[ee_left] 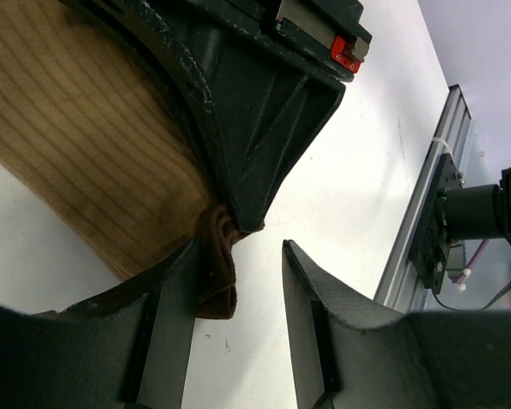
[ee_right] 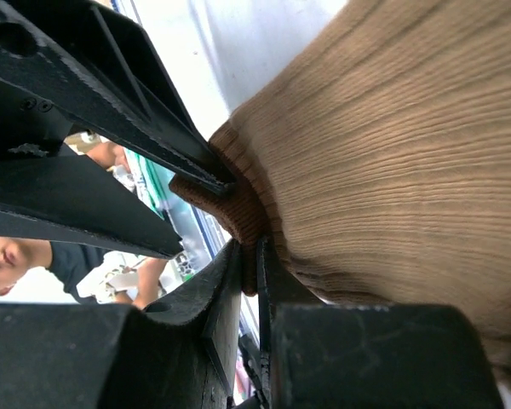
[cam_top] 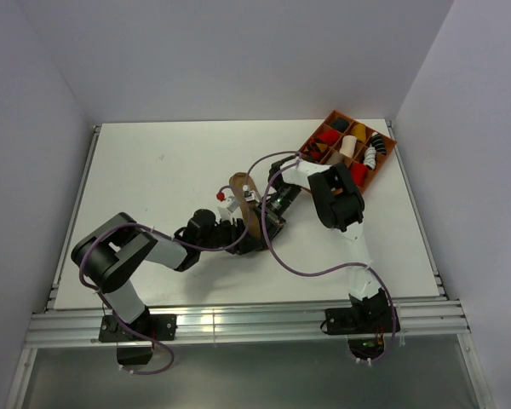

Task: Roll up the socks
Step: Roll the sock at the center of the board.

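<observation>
Across the middle of the white desk (cam_top: 153, 170), well apart from the orange compartment tray (cam_top: 318, 133) at its far right corner, a tan-brown ribbed fabric sock (cam_top: 240, 186) stretches with its long axis running far to near. Right fingers (ee_right: 217, 298) clench its darker near end. Left fingers (ee_left: 175, 315) stand released, one touching that end.

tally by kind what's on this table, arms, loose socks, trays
robot arms: 2 (left arm, right arm)
loose socks: 1 (tan-brown sock)
divided tray: 1
total: 4
not counted: the sock rolls in the tray, which are too small to count
</observation>
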Motion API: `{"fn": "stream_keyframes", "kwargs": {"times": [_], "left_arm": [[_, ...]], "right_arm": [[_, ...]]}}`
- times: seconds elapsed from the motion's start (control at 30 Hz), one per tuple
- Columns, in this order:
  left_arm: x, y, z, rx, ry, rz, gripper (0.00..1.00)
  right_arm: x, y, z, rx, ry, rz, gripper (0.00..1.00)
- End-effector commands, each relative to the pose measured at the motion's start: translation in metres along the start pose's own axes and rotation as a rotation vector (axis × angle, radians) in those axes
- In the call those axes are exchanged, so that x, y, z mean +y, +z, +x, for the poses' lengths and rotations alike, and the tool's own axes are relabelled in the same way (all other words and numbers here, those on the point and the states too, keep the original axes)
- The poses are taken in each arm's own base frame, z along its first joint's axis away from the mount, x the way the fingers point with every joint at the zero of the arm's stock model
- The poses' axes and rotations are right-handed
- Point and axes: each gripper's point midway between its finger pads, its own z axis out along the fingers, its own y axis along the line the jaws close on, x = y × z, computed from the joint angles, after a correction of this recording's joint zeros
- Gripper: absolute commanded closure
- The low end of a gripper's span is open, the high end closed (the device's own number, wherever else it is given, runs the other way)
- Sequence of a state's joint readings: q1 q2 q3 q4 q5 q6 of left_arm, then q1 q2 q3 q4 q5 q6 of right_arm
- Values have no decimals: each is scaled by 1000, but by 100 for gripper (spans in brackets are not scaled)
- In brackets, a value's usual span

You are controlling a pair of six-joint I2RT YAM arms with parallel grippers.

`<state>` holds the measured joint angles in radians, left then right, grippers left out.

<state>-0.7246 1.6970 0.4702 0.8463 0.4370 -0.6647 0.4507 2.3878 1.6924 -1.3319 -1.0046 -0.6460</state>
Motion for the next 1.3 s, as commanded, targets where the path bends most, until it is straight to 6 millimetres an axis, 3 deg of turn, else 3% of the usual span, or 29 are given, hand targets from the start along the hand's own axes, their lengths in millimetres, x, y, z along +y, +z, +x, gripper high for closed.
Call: {"fn": "stream_keyframes", "kwargs": {"times": [0.0,0.1,0.57,0.7,0.9,1.07,1.2,1.27], "left_arm": [[1,1,-6,-31,44,-16,52],[12,0,-2,-22,47,-80,54],[22,8,2,-6,27,-154,58],[26,9,5,8,-5,-172,70],[27,9,18,40,-83,-169,100],[31,5,32,89,-152,-196,100],[36,-3,47,150,-233,-232,100],[39,-7,50,171,-289,-250,100]], "right_arm": [[-3,-4,-5,-10,45,-12,85],[-5,-5,-5,-17,62,-13,85],[-9,-7,-5,-15,48,22,85],[-9,-9,-5,-23,37,50,85],[-6,-13,-10,-47,13,83,82],[-7,-23,-15,-93,-31,169,72],[-8,-41,-26,-190,-103,301,65],[1,-55,-35,-250,-158,345,63]]}}
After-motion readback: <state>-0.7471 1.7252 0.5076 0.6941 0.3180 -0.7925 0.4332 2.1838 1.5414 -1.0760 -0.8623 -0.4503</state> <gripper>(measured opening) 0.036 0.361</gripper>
